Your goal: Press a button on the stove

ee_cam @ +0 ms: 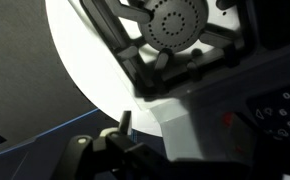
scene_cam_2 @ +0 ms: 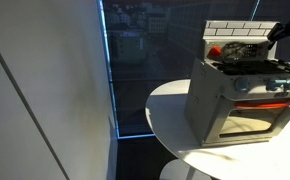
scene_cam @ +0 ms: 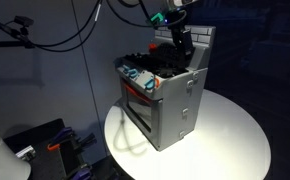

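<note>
The stove [scene_cam: 170,105] is a small grey toy with a brick-pattern back panel [scene_cam_2: 235,28], teal knobs [scene_cam: 140,77] and a windowed oven door [scene_cam_2: 255,110]. It stands on a round white table [scene_cam: 235,130]. My gripper [scene_cam: 182,45] hangs over the stove's top near the back panel, and it also shows in an exterior view [scene_cam_2: 277,35]. In the wrist view a black burner [ee_cam: 175,25] and the grey stove top [ee_cam: 195,110] fill part of the frame. One finger tip [ee_cam: 127,124] shows near the middle, and the jaws are open and empty.
The white table [ee_cam: 85,50] extends round the stove. Black cables [scene_cam: 55,30] hang at the back. A dark window wall [scene_cam_2: 135,70] stands behind the table. Equipment with orange parts [scene_cam: 45,148] sits on the floor beside the table.
</note>
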Available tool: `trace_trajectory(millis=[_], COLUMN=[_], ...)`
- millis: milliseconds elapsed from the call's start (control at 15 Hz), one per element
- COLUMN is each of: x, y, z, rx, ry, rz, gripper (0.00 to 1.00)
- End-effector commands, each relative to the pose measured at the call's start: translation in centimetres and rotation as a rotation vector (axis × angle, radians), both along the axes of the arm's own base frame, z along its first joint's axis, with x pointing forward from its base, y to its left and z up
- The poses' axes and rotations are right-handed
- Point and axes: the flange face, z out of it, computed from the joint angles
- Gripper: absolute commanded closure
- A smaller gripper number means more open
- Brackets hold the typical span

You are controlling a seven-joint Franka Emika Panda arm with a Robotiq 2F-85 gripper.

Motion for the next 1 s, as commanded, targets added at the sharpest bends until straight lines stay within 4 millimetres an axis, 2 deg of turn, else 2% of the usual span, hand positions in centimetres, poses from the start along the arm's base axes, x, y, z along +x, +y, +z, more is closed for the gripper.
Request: trace_trajectory(millis=[0,533,933], x=[1.0,1.8,2.2], y=[-0.4,-0.7,-0.2], z=[0.6,0.3,-0.1], rx=[-0.002,-0.005,0.001], ry=[-0.008,-0.011,-0.007], rz=[0.000,0.000,0.007], gripper=[0.00,0.00,0.00])
